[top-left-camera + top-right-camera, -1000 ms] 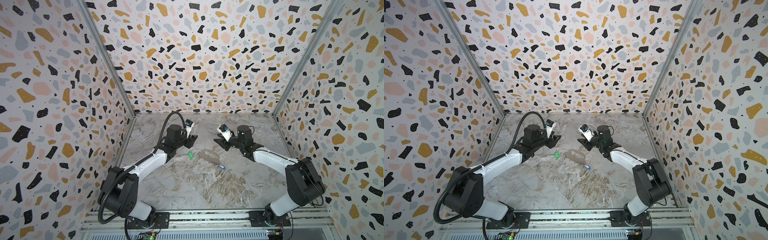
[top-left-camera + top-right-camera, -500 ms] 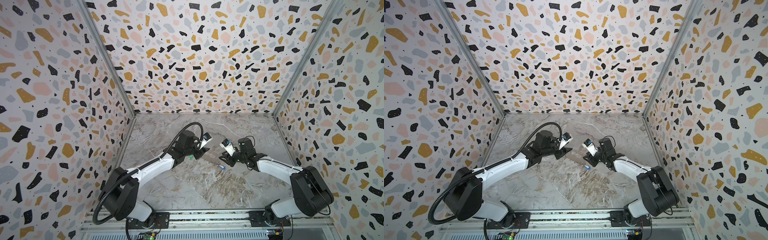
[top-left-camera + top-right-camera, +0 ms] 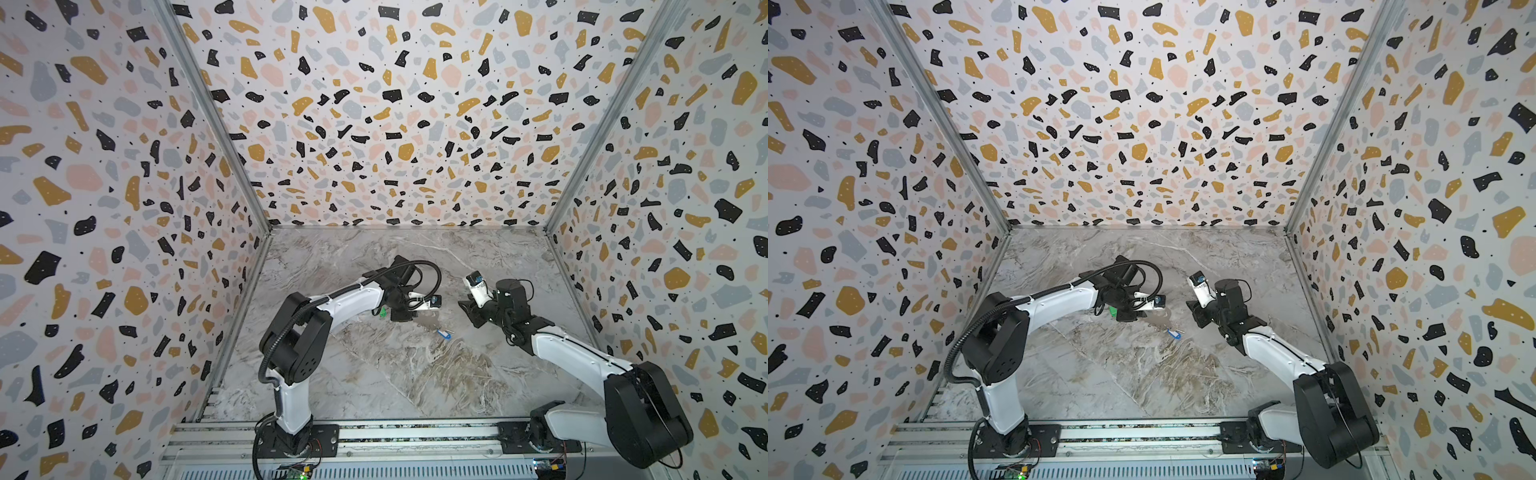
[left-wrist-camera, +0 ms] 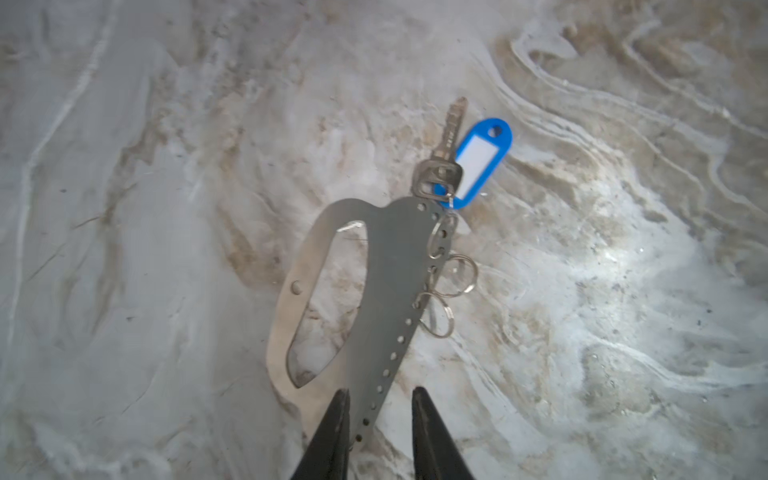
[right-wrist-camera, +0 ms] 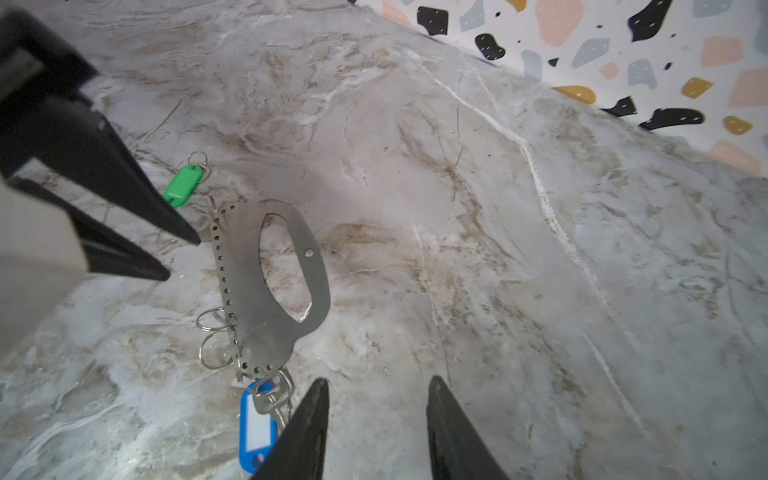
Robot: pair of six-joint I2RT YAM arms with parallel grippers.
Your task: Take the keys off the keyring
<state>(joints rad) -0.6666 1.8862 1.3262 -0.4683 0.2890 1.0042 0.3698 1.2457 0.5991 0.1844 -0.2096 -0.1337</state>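
Note:
The keyring (image 4: 386, 270), a flat grey-tan plate with an oval slot, lies on the marble table (image 3: 374, 374) in both top views (image 3: 428, 320) (image 3: 1158, 320). The blue key (image 4: 482, 164) and a metal key (image 4: 451, 133) hang from one end of it (image 5: 257, 428). The green key (image 5: 183, 185) lies by the other end (image 3: 382, 311); I cannot tell whether it is attached. My left gripper (image 4: 381, 392) is open, its fingers in the air above that end of the plate. My right gripper (image 5: 378, 381) is open and empty, in the air behind and to the right of the blue key.
Two bare wire rings (image 4: 457, 276) (image 4: 436, 313) hang from the plate's perforated edge. Terrazzo-patterned walls (image 3: 395, 124) close the table in at the back and both sides. A metal rail (image 3: 415, 440) with the arm bases runs along the front.
My left gripper has come forward and down over the keyring's end, and its jaws have narrowed. My right gripper has come down toward the blue key's end, then drawn slightly right.

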